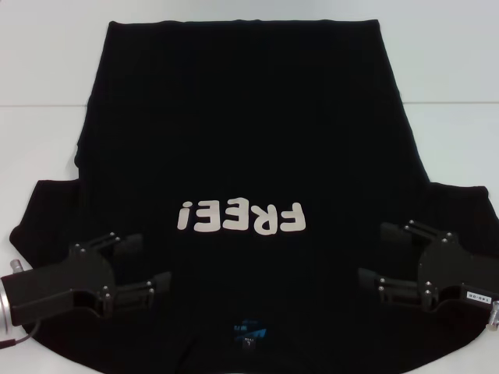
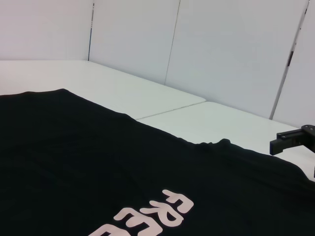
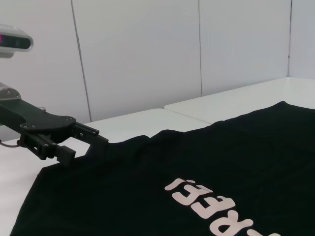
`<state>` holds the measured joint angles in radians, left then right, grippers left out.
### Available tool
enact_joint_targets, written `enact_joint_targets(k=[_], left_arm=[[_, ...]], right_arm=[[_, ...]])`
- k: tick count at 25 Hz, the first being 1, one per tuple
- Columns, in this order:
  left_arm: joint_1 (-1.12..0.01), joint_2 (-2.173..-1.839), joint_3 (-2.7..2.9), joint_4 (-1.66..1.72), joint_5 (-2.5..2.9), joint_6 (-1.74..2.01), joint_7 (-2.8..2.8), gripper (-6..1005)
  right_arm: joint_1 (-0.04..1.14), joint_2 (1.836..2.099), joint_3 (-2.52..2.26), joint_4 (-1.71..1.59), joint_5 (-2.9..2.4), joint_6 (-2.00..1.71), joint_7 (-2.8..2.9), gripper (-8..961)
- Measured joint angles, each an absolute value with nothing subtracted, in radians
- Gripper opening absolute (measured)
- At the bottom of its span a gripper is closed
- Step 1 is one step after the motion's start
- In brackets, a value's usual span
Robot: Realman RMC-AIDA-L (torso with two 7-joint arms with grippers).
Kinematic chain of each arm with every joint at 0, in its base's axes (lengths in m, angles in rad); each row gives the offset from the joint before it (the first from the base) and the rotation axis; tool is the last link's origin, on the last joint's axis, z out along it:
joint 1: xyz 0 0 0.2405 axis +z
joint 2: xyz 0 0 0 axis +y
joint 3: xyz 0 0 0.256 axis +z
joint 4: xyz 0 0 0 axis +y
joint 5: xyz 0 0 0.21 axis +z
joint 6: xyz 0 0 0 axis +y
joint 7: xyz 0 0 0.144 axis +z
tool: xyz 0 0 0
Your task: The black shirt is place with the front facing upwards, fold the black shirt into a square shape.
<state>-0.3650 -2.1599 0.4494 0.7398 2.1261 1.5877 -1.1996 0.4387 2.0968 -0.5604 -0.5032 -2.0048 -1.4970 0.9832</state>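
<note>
- Black shirt [image 1: 234,140] lies spread flat, front up, on a white bench [image 1: 452,86]. It fills most of the head view; hem at the far side, neck at the near edge.
- Plain black cloth, short sleeves out to both sides. White block letters "FREE!" [image 1: 240,217] across the chest, upside down from the head view.
- Small blue neck label [image 1: 248,330] near the collar, centre of the near edge.
- Left claw [image 1: 148,265] hovers over the shirt's near left area, by the sleeve. Fingers apart, nothing held.
- Right claw [image 1: 382,253] hovers over the near right area, by the other sleeve. Fingers apart, nothing held.
- White wall panels [image 3: 147,54] stand behind the bench.
</note>
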Motion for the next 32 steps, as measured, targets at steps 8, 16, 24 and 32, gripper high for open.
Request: enact_joint_targets(k=[8,16,24,32], left_arm=[[-0.365,-2.160,0.449,0.741,2.121,1.589,-1.201,864],[-0.390,-2.121,0.413,0.758,2.090,1.631,-1.661,853],[-0.421,-2.037,0.259,0.823,2.245,1.661,-2.257,843],[-0.423,-2.019,0.141,0.816,2.354,1.512,-2.380,832]], right_arm=[[0.439,2.097,-0.561,-0.502,-2.005,-1.497,0.983,927],[0.436,2.096,-0.560,-0.502,-2.005,-1.497,0.994,927],[0.433,2.095,-0.560,-0.502,-2.005,-1.494,0.996,926],[0.434,2.097,-0.561,-0.502,-2.005,-1.486,0.997,926]])
